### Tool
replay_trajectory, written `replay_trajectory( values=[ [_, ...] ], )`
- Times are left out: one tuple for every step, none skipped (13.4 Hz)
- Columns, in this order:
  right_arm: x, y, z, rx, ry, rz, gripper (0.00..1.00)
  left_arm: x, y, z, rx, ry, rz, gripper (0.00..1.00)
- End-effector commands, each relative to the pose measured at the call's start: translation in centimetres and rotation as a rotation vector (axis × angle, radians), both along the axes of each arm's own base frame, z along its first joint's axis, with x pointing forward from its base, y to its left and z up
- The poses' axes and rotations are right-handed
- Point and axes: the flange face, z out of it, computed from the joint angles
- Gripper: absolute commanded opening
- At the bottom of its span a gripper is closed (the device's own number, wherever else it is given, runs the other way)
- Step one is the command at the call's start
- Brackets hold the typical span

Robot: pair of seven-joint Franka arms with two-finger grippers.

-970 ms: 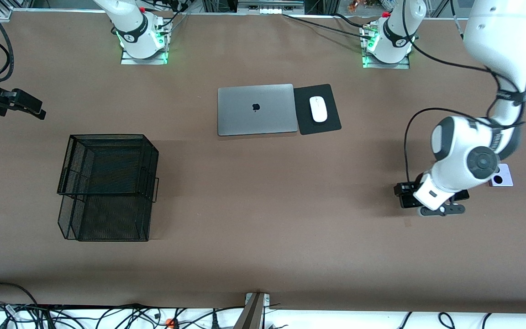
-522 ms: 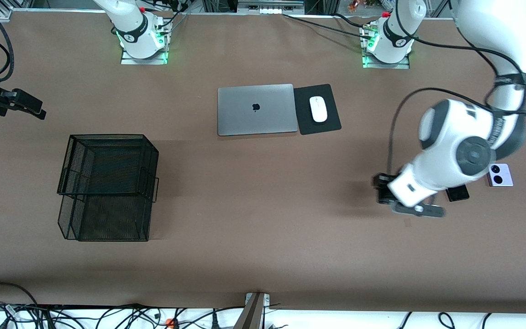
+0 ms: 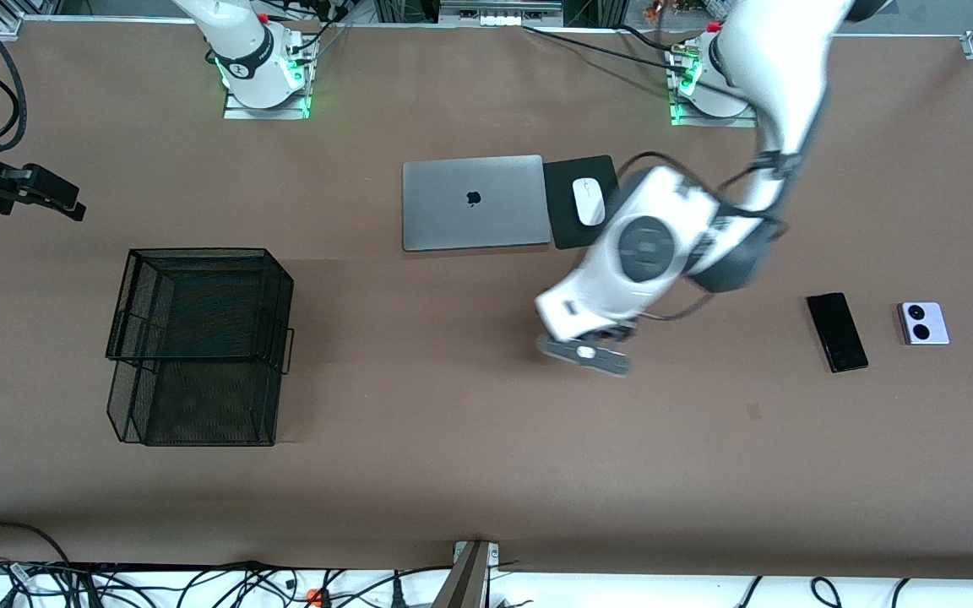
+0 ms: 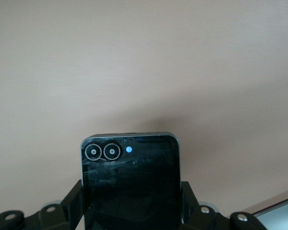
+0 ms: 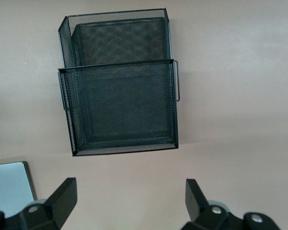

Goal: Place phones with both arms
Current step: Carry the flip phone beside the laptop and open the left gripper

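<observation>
My left gripper (image 3: 581, 344) hangs over the bare table, nearer the front camera than the mouse pad. In the left wrist view it (image 4: 130, 203) is shut on the small squarish black phone (image 4: 129, 177), whose two camera rings face the hand's camera. In the front view the hand hides this phone. The long slim black phone (image 3: 836, 331) and the white-lavender phone (image 3: 923, 323) lie side by side on the table at the left arm's end. My right gripper (image 3: 30, 190) waits at the right arm's end of the table, and its wrist view shows it (image 5: 129, 196) open and empty.
A black wire-mesh basket (image 3: 199, 338) stands toward the right arm's end and also shows in the right wrist view (image 5: 120, 110). A closed silver laptop (image 3: 474, 203) and a white mouse (image 3: 589, 201) on a black pad (image 3: 567, 228) lie mid-table near the bases.
My left arm has swung with the small black phone from beside the other two phones toward the middle of the table, uncovering the long slim phone. My right arm has not moved.
</observation>
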Motion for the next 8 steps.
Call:
replay_trajectory(
  values=[
    [-0.2, 0.1, 0.5, 0.01, -0.004, -0.007, 1.0, -0.6, -4.9, -4.4, -0.037, -0.043, 0.006, 0.39],
    [-0.2, 0.1, 0.5, 0.01, -0.004, -0.007, 1.0, -1.6, -6.5, -6.7, -0.046, -0.042, -0.012, 0.39],
    [-0.2, 0.1, 0.5, 0.01, -0.004, -0.007, 1.0, -2.9, -8.1, -8.1, -0.048, -0.037, -0.036, 0.39],
    [-0.2, 0.1, 0.5, 0.01, -0.005, -0.007, 1.0, -4.7, -10.0, -8.8, -0.044, -0.029, -0.062, 0.38],
    [-0.2, 0.1, 0.5, 0.011, -0.004, -0.005, 1.0, -5.8, -11.2, -8.9, -0.039, -0.031, -0.081, 0.38],
    [-0.2, 0.2, 0.5, 0.01, -0.004, -0.005, 1.0, -7.2, -12.5, -9.3, -0.032, -0.026, -0.104, 0.4],
    [-0.1, 0.2, 0.4, 0.011, -0.002, -0.005, 1.0, -8.5, -13.2, -11.0, -0.015, -0.005, -0.11, 0.42],
    [-0.1, 0.2, 0.4, 0.011, -0.002, -0.005, 1.0, -9.6, -14.0, -12.5, 0.001, 0.012, -0.088, 0.42]
  ],
)
